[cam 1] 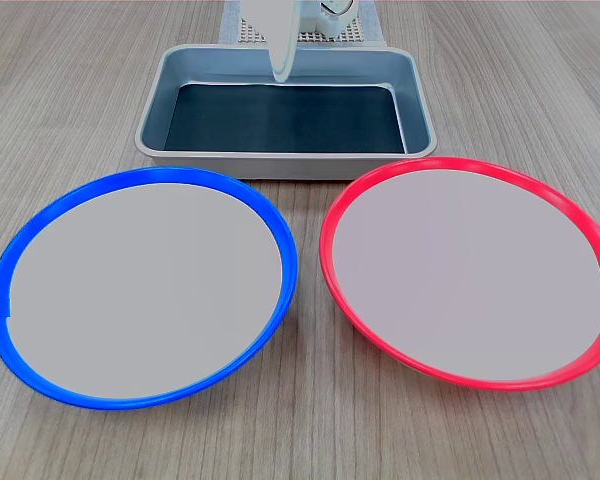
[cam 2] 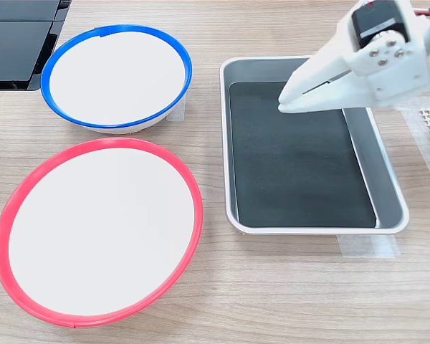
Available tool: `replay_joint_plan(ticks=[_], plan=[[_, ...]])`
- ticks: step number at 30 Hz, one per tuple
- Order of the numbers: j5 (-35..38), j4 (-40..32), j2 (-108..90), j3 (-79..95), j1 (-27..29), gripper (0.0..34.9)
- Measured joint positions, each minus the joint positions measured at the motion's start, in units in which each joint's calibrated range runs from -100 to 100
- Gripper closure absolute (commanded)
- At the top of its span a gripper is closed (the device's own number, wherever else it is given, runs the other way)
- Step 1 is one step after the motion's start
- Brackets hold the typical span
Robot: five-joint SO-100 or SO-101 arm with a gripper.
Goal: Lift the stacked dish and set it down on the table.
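Note:
The red-rimmed dish (cam 1: pixel 470 270) (cam 2: pixel 100 229) lies flat on the wood-grain table (cam 1: pixel 310 430) (cam 2: pixel 287 287), with nothing under or on it. It sits beside the blue-rimmed plate, apart from it. My white gripper (cam 1: pixel 280 70) (cam 2: pixel 283 106) hangs over the grey tray, well away from the dish. Its fingers are pressed together and hold nothing. In the first exterior view only one pale finger blade shows, pointing down over the tray's far end.
A blue-rimmed plate (cam 1: pixel 145 285) (cam 2: pixel 115 75) rests on the table. The grey rectangular tray (cam 1: pixel 280 160) (cam 2: pixel 308 229) has a dark floor and holds nothing. A pale tape strip (cam 2: pixel 369 246) lies by its edge. A black flat object (cam 2: pixel 14 43) sits at the second exterior view's top left.

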Motion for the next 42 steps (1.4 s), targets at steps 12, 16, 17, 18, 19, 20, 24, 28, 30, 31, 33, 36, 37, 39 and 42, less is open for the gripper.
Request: replay_joint_plan(ticks=[12, 16, 17, 18, 19, 20, 24, 28, 30, 31, 33, 36, 37, 39, 42], plan=[[0.0, 3.1, -0.68, 0.09, 0.88, 34.6], [0.0, 3.1, -0.85, 0.09, 0.88, 34.6], [0.0, 3.1, -0.85, 0.09, 0.88, 34.6], [0.0, 3.1, -0.85, 0.09, 0.88, 34.6], [0.0, 3.1, -0.85, 0.09, 0.88, 34.6], [0.0, 3.1, -0.85, 0.09, 0.88, 34.6], [0.0, 3.1, -0.85, 0.09, 0.88, 34.6], [0.0, 3.1, -0.85, 0.09, 0.88, 34.6], [0.0, 3.1, -0.85, 0.09, 0.88, 34.6], [0.0, 3.1, -0.85, 0.09, 0.88, 34.6], [0.0, 3.1, -0.85, 0.09, 0.88, 34.6], [0.0, 3.1, -0.85, 0.09, 0.88, 34.6], [0.0, 3.1, -0.85, 0.09, 0.88, 34.6], [0.0, 3.1, -0.85, 0.09, 0.88, 34.6], [0.0, 3.1, -0.85, 0.09, 0.88, 34.6]])
